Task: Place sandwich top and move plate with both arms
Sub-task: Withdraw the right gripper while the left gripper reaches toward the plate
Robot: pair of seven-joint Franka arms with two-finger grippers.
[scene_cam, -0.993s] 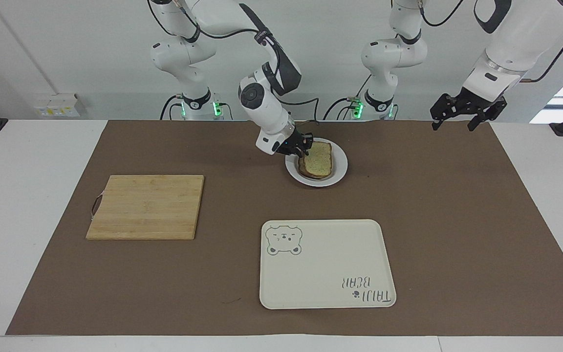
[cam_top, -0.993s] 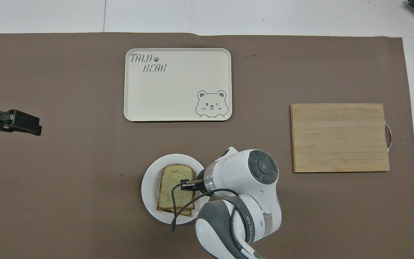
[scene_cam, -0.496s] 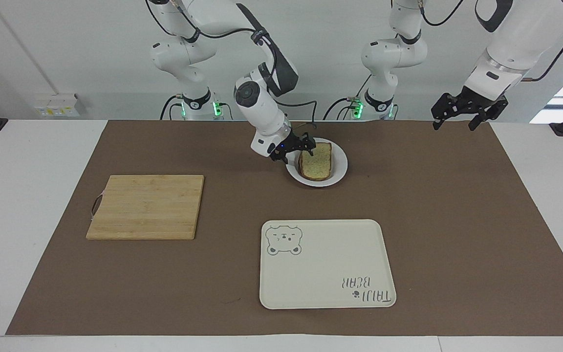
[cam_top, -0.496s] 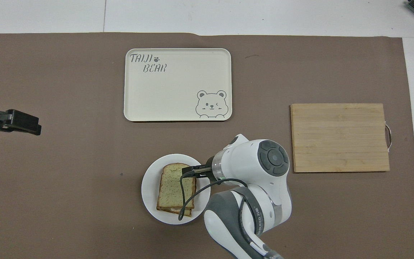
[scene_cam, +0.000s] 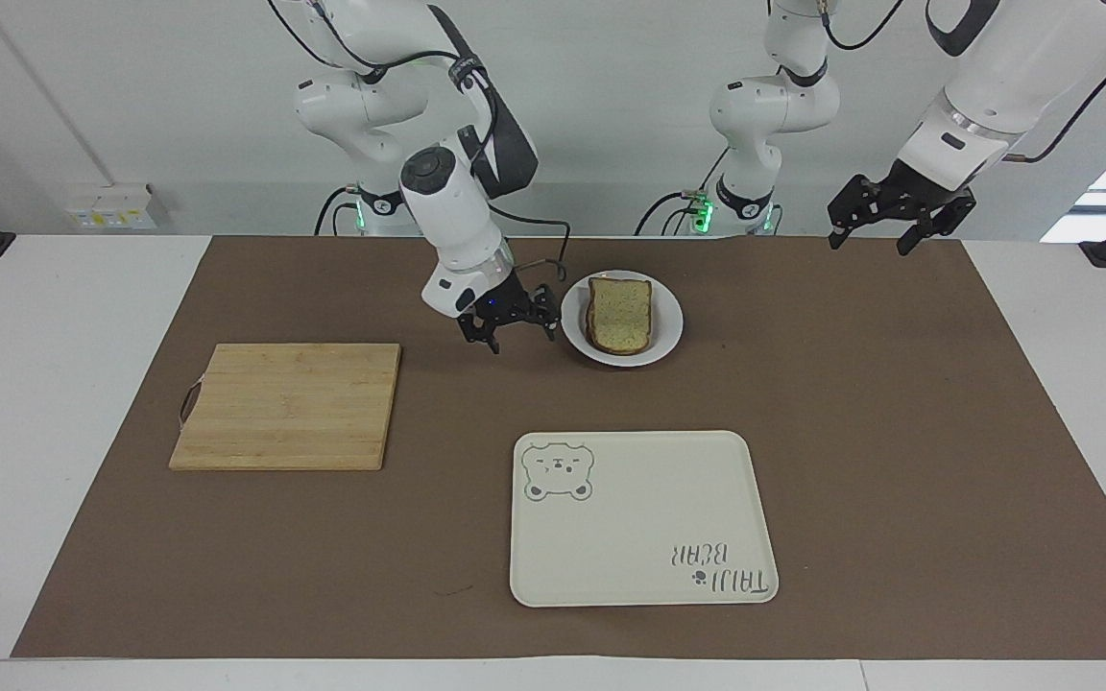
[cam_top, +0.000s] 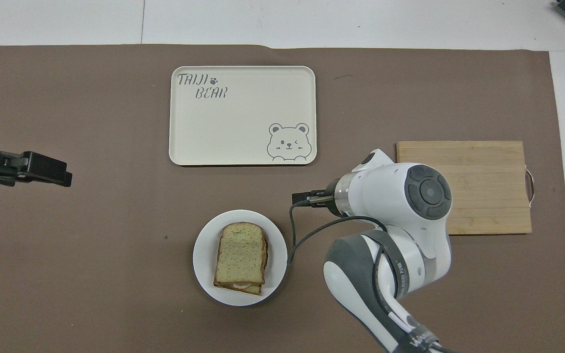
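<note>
The sandwich top (scene_cam: pixel 620 312), a tan speckled slice with a brown crust, lies flat on a lower slice on the white plate (scene_cam: pixel 668 331). It also shows in the overhead view (cam_top: pixel 241 251), on the plate (cam_top: pixel 204 255). My right gripper (scene_cam: pixel 522 338) is open and empty, low over the mat beside the plate, toward the right arm's end. In the overhead view the right arm's wrist partly hides it. My left gripper (scene_cam: pixel 868 235) is open and empty, raised over the mat's edge at the left arm's end, and shows in the overhead view (cam_top: pixel 47 169).
A cream tray with a bear drawing (scene_cam: pixel 639 518) lies farther from the robots than the plate. A wooden cutting board (scene_cam: pixel 289 406) lies toward the right arm's end; the right arm partly covers the cutting board (cam_top: pixel 478 166) in the overhead view.
My right gripper let go of the bread slice and drew away from the plate toward the cutting board. The slice now lies flat. My left gripper shifted slightly toward the middle.
</note>
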